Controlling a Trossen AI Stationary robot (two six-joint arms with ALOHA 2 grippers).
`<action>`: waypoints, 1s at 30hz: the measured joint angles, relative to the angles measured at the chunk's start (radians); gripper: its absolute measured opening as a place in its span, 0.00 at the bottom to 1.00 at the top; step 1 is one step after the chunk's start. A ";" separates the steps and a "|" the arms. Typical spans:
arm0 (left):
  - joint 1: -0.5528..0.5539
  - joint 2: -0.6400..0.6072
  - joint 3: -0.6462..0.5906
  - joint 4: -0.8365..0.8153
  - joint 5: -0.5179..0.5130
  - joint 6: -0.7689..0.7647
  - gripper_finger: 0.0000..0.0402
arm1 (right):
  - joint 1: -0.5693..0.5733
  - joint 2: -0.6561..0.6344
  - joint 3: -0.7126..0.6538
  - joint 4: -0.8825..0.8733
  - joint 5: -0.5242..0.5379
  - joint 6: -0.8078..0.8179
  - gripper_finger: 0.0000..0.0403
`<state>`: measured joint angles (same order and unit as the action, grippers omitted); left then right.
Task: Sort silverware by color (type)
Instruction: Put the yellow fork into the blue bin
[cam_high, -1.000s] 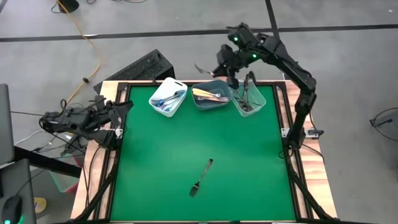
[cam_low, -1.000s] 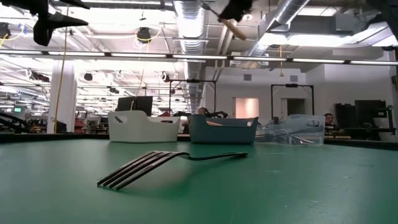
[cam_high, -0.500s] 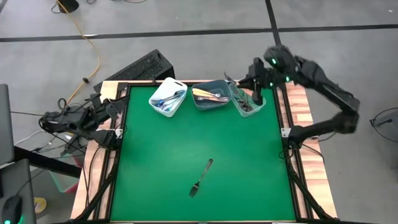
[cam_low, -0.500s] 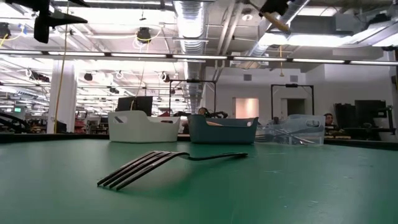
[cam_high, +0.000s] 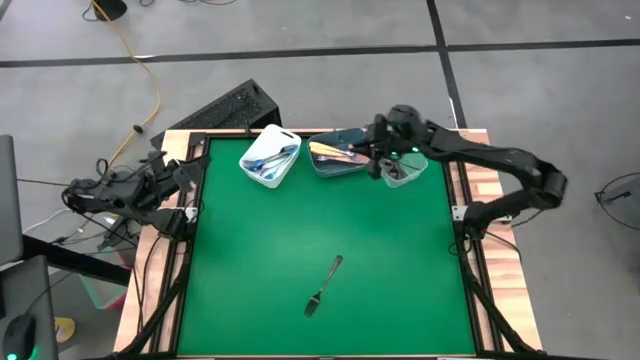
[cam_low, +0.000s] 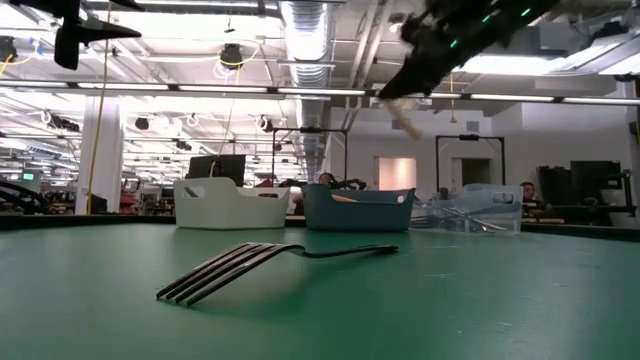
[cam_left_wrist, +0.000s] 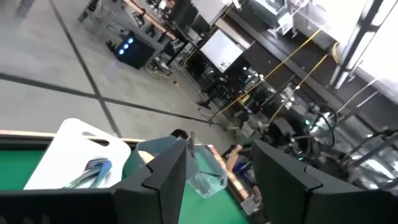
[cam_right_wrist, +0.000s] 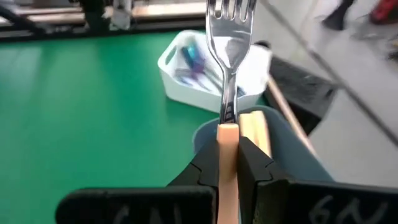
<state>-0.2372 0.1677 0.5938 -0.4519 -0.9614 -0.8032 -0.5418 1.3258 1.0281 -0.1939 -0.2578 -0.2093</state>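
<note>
Right gripper (cam_right_wrist: 227, 163) clamped on an orange-handled fork (cam_right_wrist: 227, 56), held by the handle with the tines pointing forward, above the far edge of the worktop (cam_high: 300, 215); in the high view it is placed over the gap between the grey-blue bin (cam_high: 338, 153) and the clear bin (cam_high: 403, 170). Yellow-orange handles are already seen lying in the grey-blue bin, so that bin is judged the likely drop point. Blue-handled pieces are noted in the white bin (cam_high: 270, 155); the clear bin's contents are too small to sort out. One dark fork (cam_high: 324, 284) is left lying flat on the green mat, well apart from the bins, tines toward the near edge (its handle colour cannot be told for sure, though it looks black). Left gripper (cam_left_wrist: 214, 180) is parked off the left edge of the worktop, fingers spread, nothing between them. Handling judgement: these forks are taken to be light and stiff, with smooth metal heads likely to slip; the handle is the better place to grip, as is done now, near its middle so the piece does not swing. The flat fork lies low on the mat, so a pinch across the handle from above would be needed, with little clearance beneath.
</note>
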 joint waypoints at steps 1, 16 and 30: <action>0.004 0.009 0.000 -0.016 -0.002 -0.010 0.41 | -0.009 0.038 0.014 0.011 -0.030 -0.007 0.07; 0.402 0.297 0.000 0.168 0.312 0.286 0.41 | -0.064 0.296 0.244 -0.041 -0.194 -0.134 0.08; 0.741 0.286 -0.008 0.220 0.687 0.686 0.41 | -0.054 0.394 0.244 -0.042 -0.186 -0.181 0.08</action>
<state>0.5035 0.4539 0.5854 -0.2322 -0.2739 -0.1168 -0.5963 1.7198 1.2724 -0.2356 -0.4438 -0.3901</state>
